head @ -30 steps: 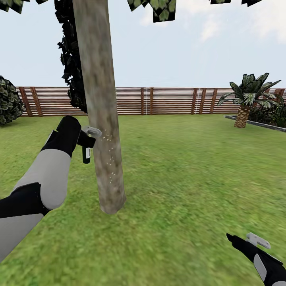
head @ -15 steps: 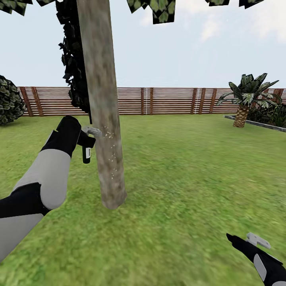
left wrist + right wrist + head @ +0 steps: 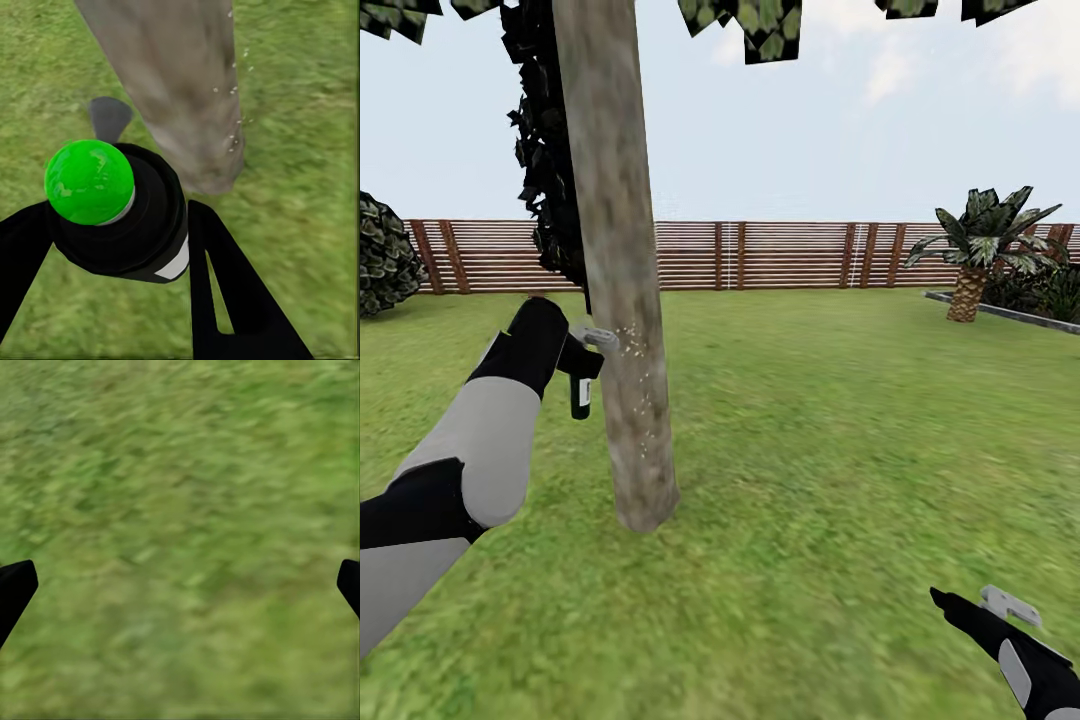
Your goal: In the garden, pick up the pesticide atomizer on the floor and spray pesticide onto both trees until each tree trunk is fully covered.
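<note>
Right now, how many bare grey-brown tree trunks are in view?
1. The tree trunk stands just beside the pesticide atomizer held in the left gripper; it also shows in the left wrist view. Another may stand out of frame.

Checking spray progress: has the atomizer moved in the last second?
Yes: the atomizer sits slightly lower than before against the grass, held beside the trunk.

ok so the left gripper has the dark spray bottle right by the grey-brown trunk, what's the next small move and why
Probably sweep the left gripper upward while spraying. It is shut on the slim dark green-capped atomizer bottle, close beside the mottled grey-brown tree trunk. The pale droplet specks sit in one band at about bottle height, and the bark above looks unspeckled.
</note>
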Robot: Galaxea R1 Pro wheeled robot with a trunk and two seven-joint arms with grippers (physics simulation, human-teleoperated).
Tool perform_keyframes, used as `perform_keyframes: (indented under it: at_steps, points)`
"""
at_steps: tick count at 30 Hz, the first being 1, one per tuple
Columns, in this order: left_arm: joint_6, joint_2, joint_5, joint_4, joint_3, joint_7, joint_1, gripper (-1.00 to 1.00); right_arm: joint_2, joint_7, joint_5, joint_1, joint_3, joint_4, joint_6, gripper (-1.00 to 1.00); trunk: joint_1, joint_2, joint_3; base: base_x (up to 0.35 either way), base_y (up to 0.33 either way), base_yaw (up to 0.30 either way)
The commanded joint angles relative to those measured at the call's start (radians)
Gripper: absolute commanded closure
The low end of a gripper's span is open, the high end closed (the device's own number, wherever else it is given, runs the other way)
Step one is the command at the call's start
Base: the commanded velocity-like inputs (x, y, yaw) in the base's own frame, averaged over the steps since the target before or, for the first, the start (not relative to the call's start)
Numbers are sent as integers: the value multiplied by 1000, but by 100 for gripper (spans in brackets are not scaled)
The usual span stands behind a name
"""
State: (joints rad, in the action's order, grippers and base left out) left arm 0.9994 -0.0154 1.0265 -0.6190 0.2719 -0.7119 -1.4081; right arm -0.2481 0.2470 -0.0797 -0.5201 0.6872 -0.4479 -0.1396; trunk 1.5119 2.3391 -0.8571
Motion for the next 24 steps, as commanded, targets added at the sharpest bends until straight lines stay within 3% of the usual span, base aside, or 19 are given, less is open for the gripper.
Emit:
perform_keyframes:
  at_steps: [1,24]
  points:
    - [-1,0,1,4,0,0,0,100,0,0,0,0,0,0,0,-100,-4,-7,3,0,0,0]
    - [-1,2,1,3,2,0,0,100,1,0,0,0,0,0,0,-100,-92,-168,75,0,0,0]
